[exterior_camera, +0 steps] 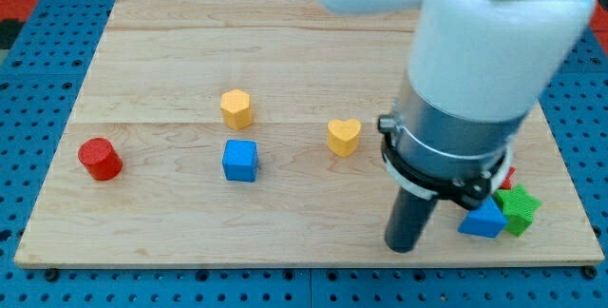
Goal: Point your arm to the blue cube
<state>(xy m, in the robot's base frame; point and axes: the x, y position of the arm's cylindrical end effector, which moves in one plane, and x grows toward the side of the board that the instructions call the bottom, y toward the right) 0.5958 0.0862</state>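
The blue cube (240, 160) sits on the wooden board (190, 42), left of centre. My tip (403, 248) is at the rod's lower end near the board's bottom edge, far to the right of the blue cube and apart from it. A second blue block (483, 221) lies just right of the rod, partly hidden by the arm. The white and grey arm body covers the view's upper right.
A yellow block (237, 107) stands just above the blue cube. A yellow heart (344, 136) is right of it. A red cylinder (99, 159) is at the left. A green star (520, 207) and a partly hidden red block (508, 176) lie at the right.
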